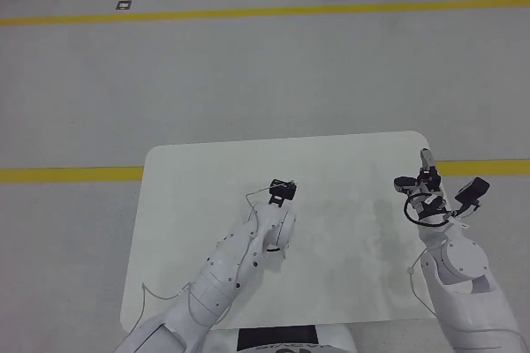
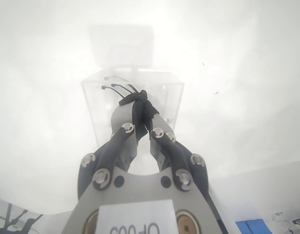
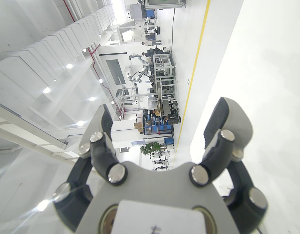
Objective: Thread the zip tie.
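Well, zip ties (image 2: 113,85) in clear box (image 2: 175,103)

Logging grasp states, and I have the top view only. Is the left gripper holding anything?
Observer: Yes. The left gripper is shut on thin black zip ties that fan out from its tips.
Operator: Anything near it?
Observer: A clear box stands just beyond its tips.
Operator: And the other arm?
Observer: The right gripper is open, nothing between its fingers.
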Controlling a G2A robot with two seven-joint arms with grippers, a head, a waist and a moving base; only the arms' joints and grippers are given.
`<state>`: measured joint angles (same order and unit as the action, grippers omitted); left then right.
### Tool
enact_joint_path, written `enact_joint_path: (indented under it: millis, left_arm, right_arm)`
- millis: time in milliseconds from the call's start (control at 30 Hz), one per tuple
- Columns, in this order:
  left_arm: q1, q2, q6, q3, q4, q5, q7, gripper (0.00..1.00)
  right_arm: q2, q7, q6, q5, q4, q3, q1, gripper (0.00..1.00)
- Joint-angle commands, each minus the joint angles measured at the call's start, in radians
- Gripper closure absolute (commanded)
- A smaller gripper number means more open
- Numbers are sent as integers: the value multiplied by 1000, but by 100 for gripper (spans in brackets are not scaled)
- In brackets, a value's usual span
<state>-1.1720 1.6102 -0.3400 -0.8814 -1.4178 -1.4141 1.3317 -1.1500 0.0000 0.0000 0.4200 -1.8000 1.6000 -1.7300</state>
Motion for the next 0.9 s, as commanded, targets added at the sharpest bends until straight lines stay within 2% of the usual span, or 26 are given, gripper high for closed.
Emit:
enact_joint_path:
  millis: [0, 100, 400, 500, 600, 733, 800, 867]
  left_arm:
    - [-18, -5, 0, -4, -38, -17, 13, 100]
    - [-38, -10, 3, -9, -76, -32, 25, 100]
    - [-75, -23, 35, -18, -151, -45, 26, 100]
    - [-99, -30, 48, -29, -194, -54, 32, 100]
    - [-134, -40, 68, -48, -255, -58, 36, 100]
    - [-188, -55, 121, -87, -342, -32, 40, 100]
    - [-215, -64, 179, -112, -386, 22, 35, 100]
    - [-218, -65, 188, -116, -389, 26, 34, 100]
  right_arm:
    - [0, 0, 0, 0, 0, 0, 0, 0]
    - [0, 0, 0, 0, 0, 0, 0, 0]
    - [0, 0, 0, 0, 0, 0, 0, 0]
    - [0, 0, 0, 0, 0, 0, 0, 0]
    - [0, 0, 0, 0, 0, 0, 0, 0]
    - [0, 0, 0, 0, 0, 0, 0, 0]
    - [0, 0, 0, 0, 0, 0, 0, 0]
    - [0, 0, 0, 0, 0, 0, 0, 0]
